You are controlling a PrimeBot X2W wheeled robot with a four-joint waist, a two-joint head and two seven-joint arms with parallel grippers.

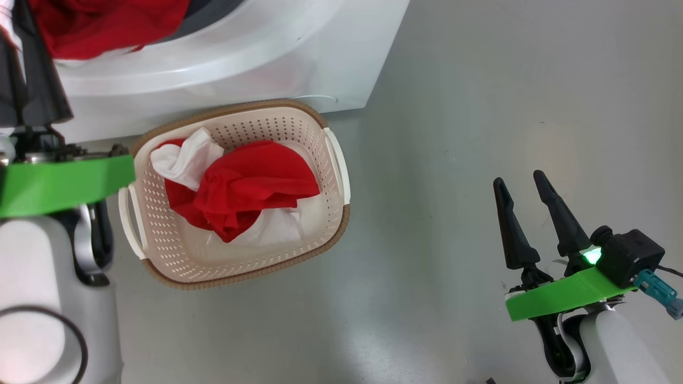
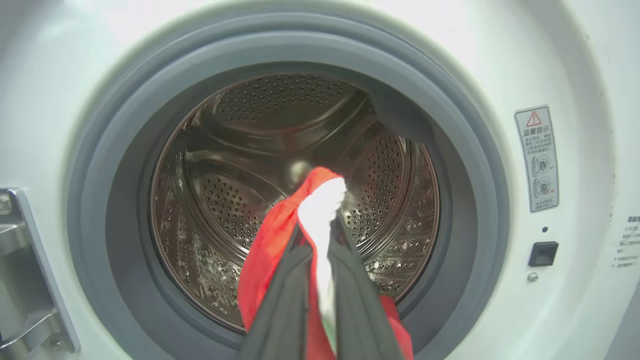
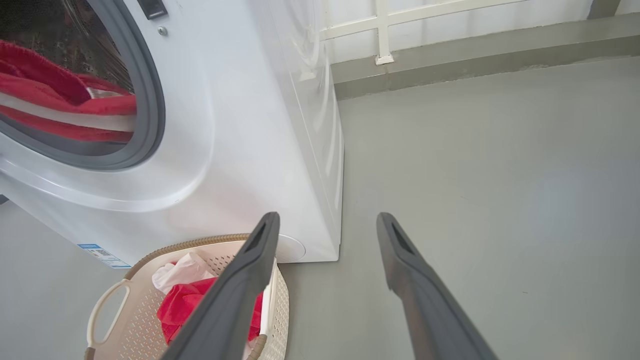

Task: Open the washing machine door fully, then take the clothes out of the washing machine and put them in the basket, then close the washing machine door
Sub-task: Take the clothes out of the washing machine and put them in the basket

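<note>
Standing by the washing machine [image 1: 240, 58], I see the left end effector [image 2: 319, 237] pinched together on a fold of the clothes [image 2: 270, 260], red w/ a white strip bunched between its fingers [image 2: 280, 300]. It's right at the mouth of the steel drum [image 2: 250, 150], inside the grey rubber ring [image 2: 450, 125]. The rest of that garment trails over the lip of the opening. Another red-and-white bundle lies in the basket [image 1: 160, 213], which sits on the floor [image 1: 480, 80] close up against the foot of the machine; can't tell if they touch. The right end effector [image 1: 518, 177] hangs off to the side over bare floor, its two prongs wide apart, holding nothing. The fabric looks light, limp and thin, so it'll prob. drape and stretch rather than lift as one lump. A pinch on a bunched fold (as here) seems the safest hold, though a loose tail may snag on the ring or miss the basket, esp. if let go too early. No weight to worry about, nothing fragile, not slippery by the look of it. As for writing: a warning sticker [image 2: 537, 159] on the front panel, right of the opening, has a red triangle, a line of characters and two small pictograms, too small for me to read. A blue-edged label [image 3: 100, 255] low on the front is equally illegible, and I can make out no brand name.
</note>
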